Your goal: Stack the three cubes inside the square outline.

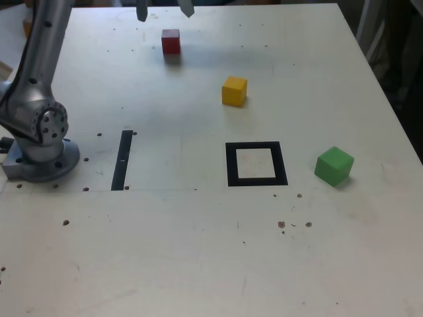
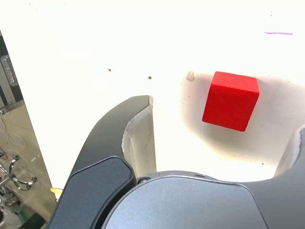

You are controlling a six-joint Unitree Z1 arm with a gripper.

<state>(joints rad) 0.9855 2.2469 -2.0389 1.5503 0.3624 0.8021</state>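
Observation:
The red cube [image 1: 170, 41] sits at the far end of the table, with my gripper [image 1: 165, 10] hanging open just above and behind it. In the wrist view the red cube [image 2: 231, 100] lies on the table between my two spread fingers [image 2: 138, 138], touching neither. A yellow cube [image 1: 234, 90] rests nearer the middle. The green cube [image 1: 334, 165] stands at the exterior view's right, beside the square outline [image 1: 256, 164], whose pale centre holds nothing.
The arm's grey base [image 1: 39, 155] is bolted at the exterior view's left. A narrow black strip [image 1: 122, 159] lies flat between the base and the outline. The table's right edge [image 1: 390, 105] drops off to dark clutter.

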